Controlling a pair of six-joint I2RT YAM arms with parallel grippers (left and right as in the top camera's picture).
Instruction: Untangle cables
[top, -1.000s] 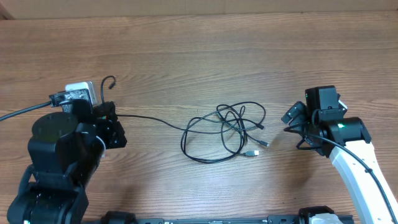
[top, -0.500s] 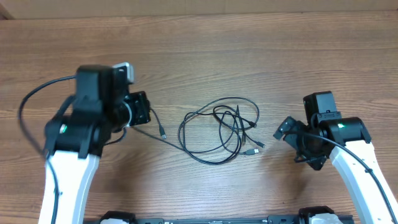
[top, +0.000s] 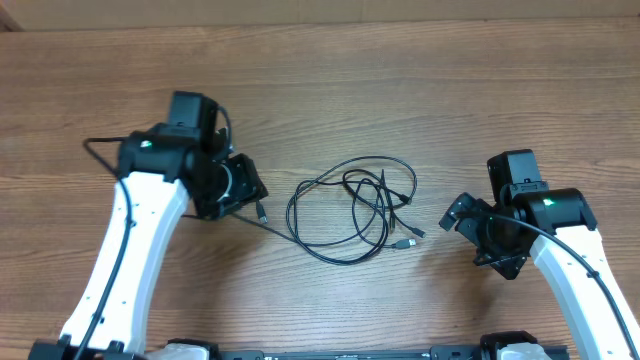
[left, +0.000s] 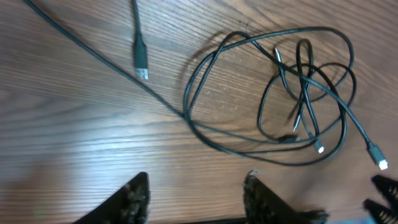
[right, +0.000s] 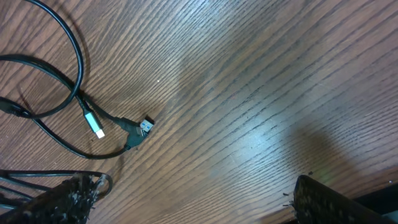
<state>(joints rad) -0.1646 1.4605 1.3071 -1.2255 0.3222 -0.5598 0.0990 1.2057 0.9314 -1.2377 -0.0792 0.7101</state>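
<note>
- I see my left gripper (left: 196, 182) spread, with nothing between its fingers.
- My right gripper (right: 196, 186) stands wide and empty.
- The cables (top: 384, 197) lie tangled on the table (top: 400, 90), between both arms.

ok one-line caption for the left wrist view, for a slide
Open left gripper above the wooden table, facing tangled thin black cables with one USB plug lying free.
</note>
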